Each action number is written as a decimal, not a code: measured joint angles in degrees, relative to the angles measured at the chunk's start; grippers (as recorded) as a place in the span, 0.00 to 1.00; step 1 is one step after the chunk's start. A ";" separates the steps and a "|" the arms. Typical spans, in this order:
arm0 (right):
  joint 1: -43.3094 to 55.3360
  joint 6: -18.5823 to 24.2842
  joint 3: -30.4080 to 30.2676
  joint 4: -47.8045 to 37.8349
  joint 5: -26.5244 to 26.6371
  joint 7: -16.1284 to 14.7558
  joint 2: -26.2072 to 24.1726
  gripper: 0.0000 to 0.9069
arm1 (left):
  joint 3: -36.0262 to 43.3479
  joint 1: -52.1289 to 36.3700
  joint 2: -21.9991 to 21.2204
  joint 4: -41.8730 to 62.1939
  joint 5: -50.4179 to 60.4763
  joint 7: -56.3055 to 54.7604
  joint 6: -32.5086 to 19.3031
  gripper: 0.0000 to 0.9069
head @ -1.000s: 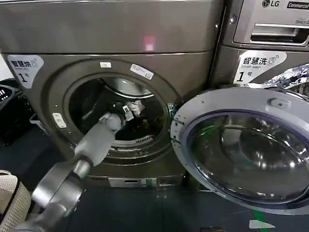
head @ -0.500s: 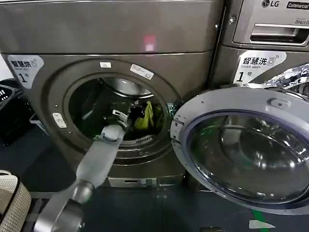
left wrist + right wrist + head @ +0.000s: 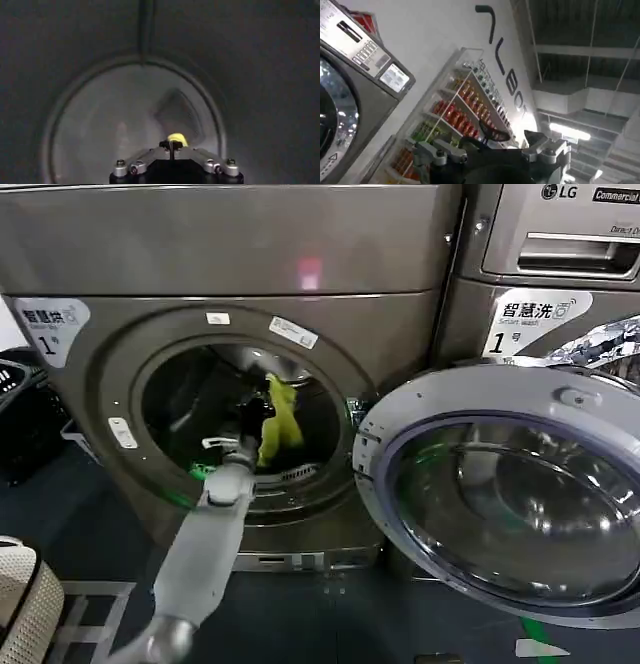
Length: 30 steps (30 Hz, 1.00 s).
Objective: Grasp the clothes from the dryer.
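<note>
The dryer (image 3: 200, 264) stands with its round glass door (image 3: 500, 494) swung open to the right. My left arm reaches in through the porthole. The left gripper (image 3: 255, 412) is shut on a yellow-green piece of the clothes (image 3: 278, 422), which hangs from it just inside the opening, clear of the drum floor. In the left wrist view the shut gripper (image 3: 171, 145) has a bit of the yellow-green fabric (image 3: 177, 138) showing at its tips, with the drum's back wall (image 3: 125, 125) behind. My right gripper (image 3: 492, 136) is parked away from the dryer, open and empty.
A second machine with an LG logo (image 3: 560, 244) stands to the right, behind the open door. A cream lattice basket (image 3: 25, 604) sits at the lower left and a dark crate (image 3: 20, 414) farther back. Shelves of bottles (image 3: 455, 110) line a wall.
The left gripper has drawn back toward the porthole's front. The yellow-green cloth came into sight in its grip half a second ago and now hangs higher and nearer the opening.
</note>
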 measured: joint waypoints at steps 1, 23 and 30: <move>-0.02 0.00 0.03 -0.02 -0.02 0.05 0.00 1.00 | -0.26 0.89 -0.14 -1.19 0.45 -0.87 -0.22 0.00; -0.41 -0.32 0.21 0.88 0.03 0.14 0.04 1.00 | -1.30 5.93 -1.12 -8.09 4.64 -6.66 1.46 0.00; -0.24 -0.63 0.07 1.32 0.12 0.03 -0.02 1.00 | -1.29 6.40 -0.91 -8.88 4.56 -6.78 2.25 0.00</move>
